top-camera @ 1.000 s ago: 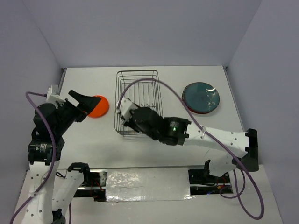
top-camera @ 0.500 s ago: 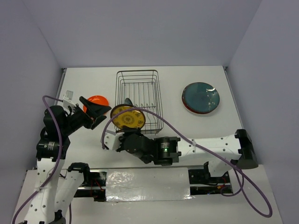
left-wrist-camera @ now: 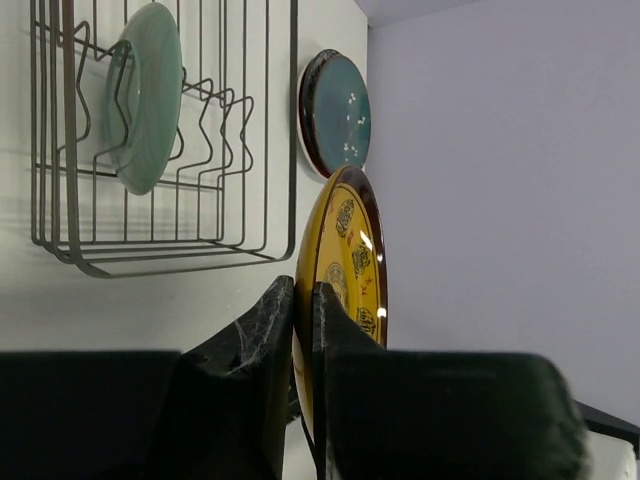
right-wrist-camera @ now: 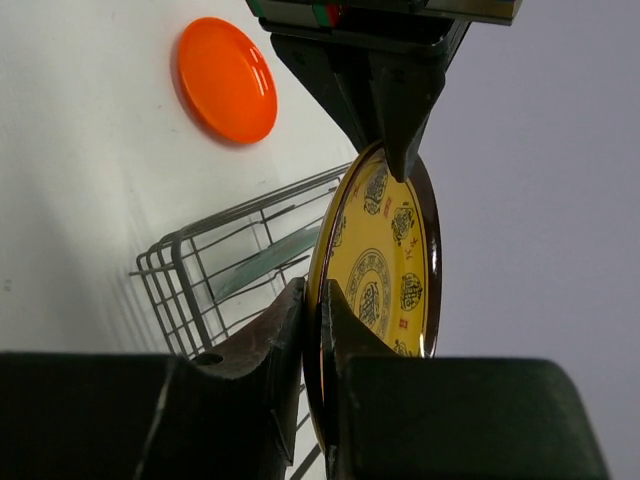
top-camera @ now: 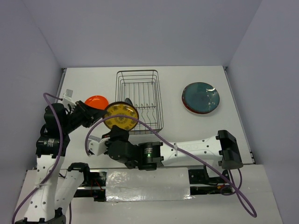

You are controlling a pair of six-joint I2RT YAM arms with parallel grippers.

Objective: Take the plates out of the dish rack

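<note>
Top external view showed the yellow patterned plate point(top-camera: 121, 116) held in the air roughly flat, just off the near left corner of the dish rack point(top-camera: 137, 71) and not resting on the table point(top-camera: 187, 130). The left gripper point(top-camera: 103, 113) was clenched on the plate's rim from the left. The right gripper point(top-camera: 117, 132) was clamped on the rim from the near side, so both arms had the plate at once. Both wrist views confirmed this, with each pair of fingers pressed flat against either face of the rim. It looked like a handover. The double grip probably kept the plate from swinging or slipping while one arm took its weight from the other.

An orange plate point(top-camera: 96, 101) lay flat near the table's left edge, beside the left arm, which suggested the yellow one was bound for that side. A stack topped by a teal plate point(top-camera: 201, 97) sat toward the right edge. A pale green plate point(left-wrist-camera: 145, 95) stood between the rack's prongs, so the unloading was not finished.
</note>
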